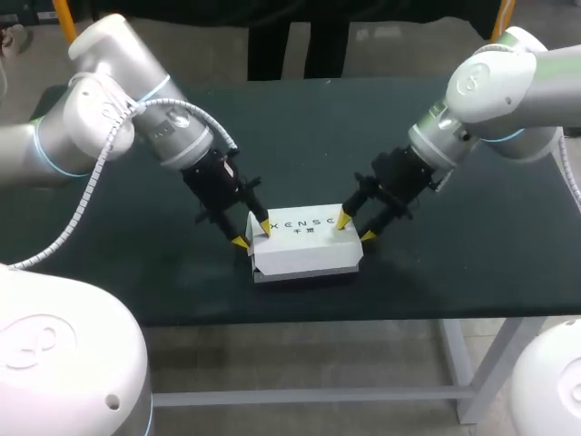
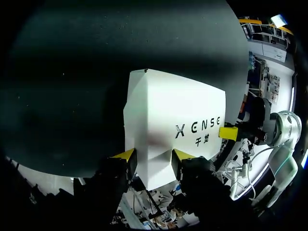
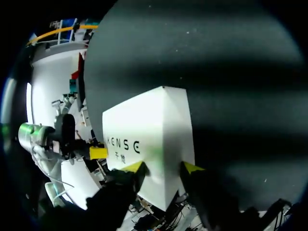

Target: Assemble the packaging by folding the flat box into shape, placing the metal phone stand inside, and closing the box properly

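A white box (image 1: 304, 243) with dark lettering on its lid lies folded into shape near the front middle of the dark table (image 1: 454, 272). My left gripper (image 1: 251, 233) straddles the box's left end, one yellow tip on the lid and one against the side. In the left wrist view the box (image 2: 168, 110) runs in between the fingers of that gripper (image 2: 154, 155), both tips touching it. My right gripper (image 1: 355, 228) holds the right end the same way; in its own view the box (image 3: 149, 125) sits between its tips (image 3: 163, 167). The metal phone stand is not visible.
The table's front edge (image 1: 309, 313) runs close below the box. Dark tabletop (image 1: 300, 136) stretches behind and to both sides of the box, with both arms leaning in over it from the back corners.
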Controlling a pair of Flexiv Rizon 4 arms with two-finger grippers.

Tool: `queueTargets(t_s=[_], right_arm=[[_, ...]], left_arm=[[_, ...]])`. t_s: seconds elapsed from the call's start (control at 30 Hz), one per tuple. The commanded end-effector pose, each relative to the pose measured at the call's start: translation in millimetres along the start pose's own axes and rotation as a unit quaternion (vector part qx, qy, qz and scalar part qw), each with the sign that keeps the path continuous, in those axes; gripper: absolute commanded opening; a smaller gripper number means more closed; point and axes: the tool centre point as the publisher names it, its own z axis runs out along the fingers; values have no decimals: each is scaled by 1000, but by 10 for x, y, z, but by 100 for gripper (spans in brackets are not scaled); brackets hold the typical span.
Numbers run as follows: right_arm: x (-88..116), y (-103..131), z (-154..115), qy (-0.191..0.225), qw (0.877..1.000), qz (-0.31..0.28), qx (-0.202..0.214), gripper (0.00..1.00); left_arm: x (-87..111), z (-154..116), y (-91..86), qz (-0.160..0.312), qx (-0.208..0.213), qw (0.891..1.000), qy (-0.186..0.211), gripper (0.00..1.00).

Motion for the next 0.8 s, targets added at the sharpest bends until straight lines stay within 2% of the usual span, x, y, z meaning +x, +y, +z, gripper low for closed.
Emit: queueTargets(t_s=[0.03, 0.3, 0.8], right_arm=[[27, 27, -8, 0, 1000, 2, 7, 53], [45, 36, -37, 2, 1000, 6, 15, 55], [88, 51, -72, 6, 1000, 12, 28, 51]], left_arm=[[48, 2, -34, -1, -6, 1000, -4, 51], [52, -20, -35, -9, -17, 1000, -3, 50], [91, -60, -64, -25, -51, 998, 2, 49]])
